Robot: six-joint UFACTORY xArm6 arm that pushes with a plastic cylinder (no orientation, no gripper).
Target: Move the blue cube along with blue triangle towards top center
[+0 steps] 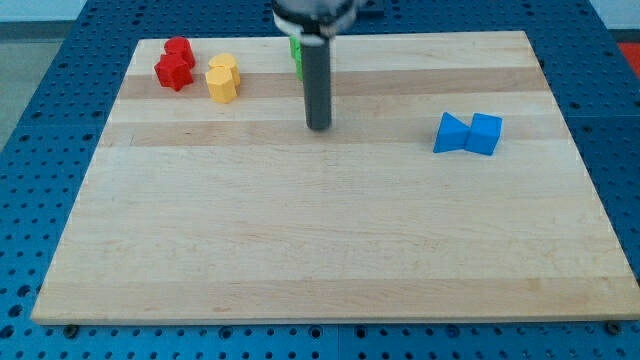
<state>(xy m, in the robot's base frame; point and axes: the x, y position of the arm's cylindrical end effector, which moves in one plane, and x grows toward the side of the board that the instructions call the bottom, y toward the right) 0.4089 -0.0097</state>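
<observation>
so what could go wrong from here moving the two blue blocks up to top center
1. My tip sits well to the view's left of the blue triangle and blue cube; approaching straight across would likely shove them rightward, not upward.
2. The two touch side by side, so an off-centre push may split them.
3. A green block, partly hidden behind the rod at top centre, could get bumped.

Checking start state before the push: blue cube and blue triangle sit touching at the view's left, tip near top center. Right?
Not quite. The camera view shows the blue cube and blue triangle touching, but at the view's right, not the left. The red and yellow blocks hold the left. My tip is near top center, well apart from the pair.
</observation>
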